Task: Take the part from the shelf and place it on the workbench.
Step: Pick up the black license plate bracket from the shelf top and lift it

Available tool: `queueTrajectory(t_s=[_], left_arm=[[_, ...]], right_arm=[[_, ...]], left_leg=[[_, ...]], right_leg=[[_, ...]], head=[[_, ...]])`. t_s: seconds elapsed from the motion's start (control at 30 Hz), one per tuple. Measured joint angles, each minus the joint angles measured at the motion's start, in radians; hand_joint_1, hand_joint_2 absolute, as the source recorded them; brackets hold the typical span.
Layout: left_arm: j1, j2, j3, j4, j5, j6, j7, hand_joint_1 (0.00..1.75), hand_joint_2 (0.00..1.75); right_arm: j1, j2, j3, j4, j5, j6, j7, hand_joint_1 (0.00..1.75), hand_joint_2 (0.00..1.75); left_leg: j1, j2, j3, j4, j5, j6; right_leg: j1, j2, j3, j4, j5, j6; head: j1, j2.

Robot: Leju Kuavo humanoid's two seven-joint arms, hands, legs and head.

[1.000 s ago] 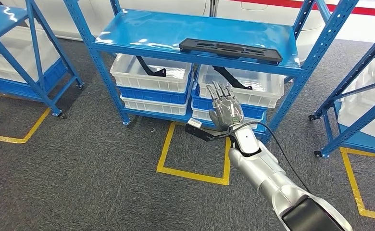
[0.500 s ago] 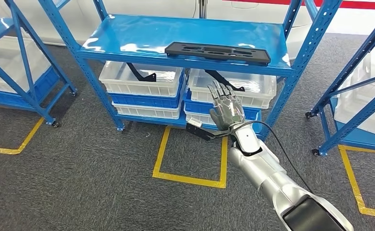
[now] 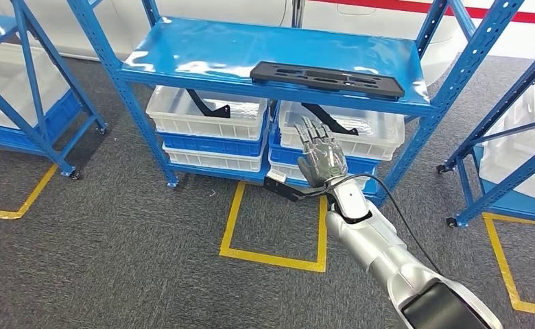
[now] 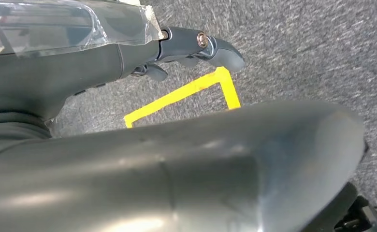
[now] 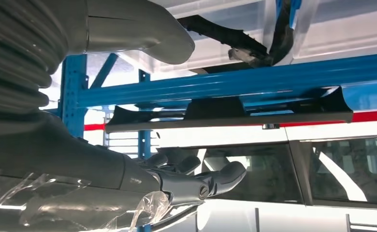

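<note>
Grey speckled carpet floor [image 3: 114,260] marked with yellow tape rectangles [image 3: 273,255]. Blue steel shelving racks [image 3: 100,41] on small castors; white plastic bins [image 3: 203,113] stacked beneath.

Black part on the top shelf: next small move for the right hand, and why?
Probably raise the right hand up and forward to the black part. The hand hangs empty, fingers apart, below the shelf edge in front of the white bins; the part overhangs that front edge, untouched.
</note>
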Motion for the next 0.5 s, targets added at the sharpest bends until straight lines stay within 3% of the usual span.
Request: queueTrajectory(t_s=[0.07,0.13,0.37,0.43,0.5], left_arm=[[-0.001,0.000,0.000,0.000,0.000,0.000,0.000,0.00,0.00],[-0.004,0.000,0.000,0.000,0.000,0.000,0.000,0.00,0.00],[-0.004,0.000,0.000,0.000,0.000,0.000,0.000,0.00,0.00],[-0.005,0.000,0.000,0.000,0.000,0.000,0.000,0.00,0.00],[-0.006,0.000,0.000,0.000,-0.004,0.000,0.001,0.00,0.00]], right_arm=[[-0.002,0.000,0.000,0.000,-0.001,0.004,0.000,0.00,1.75],[-0.005,0.000,0.000,0.000,-0.001,0.006,0.000,0.00,1.75],[-0.008,0.000,0.000,0.000,-0.001,0.008,0.000,0.00,1.75],[-0.008,0.000,0.000,0.000,-0.001,0.011,0.001,0.00,1.75],[-0.010,0.002,0.000,-0.001,0.000,0.017,0.005,0.00,1.75]], left_leg=[[-0.004,-0.002,0.017,0.000,-0.015,-0.006],[-0.009,-0.003,0.024,0.001,-0.025,-0.012],[-0.011,-0.004,0.024,0.001,-0.028,-0.015],[-0.010,-0.003,0.026,-0.004,-0.032,-0.021],[-0.004,-0.002,-0.063,0.150,-0.087,-0.038]], right_leg=[[0.008,-0.002,0.064,-0.156,0.088,-0.016],[0.015,-0.004,0.101,-0.241,0.117,-0.025],[0.014,-0.004,0.107,-0.256,0.108,-0.026],[0.014,-0.003,0.107,-0.257,0.103,-0.029],[0.011,-0.001,0.121,-0.258,0.088,-0.039]], head=[[0.000,0.000],[0.000,0.000],[0.001,0.000],[0.001,0.000],[0.001,0.000]])
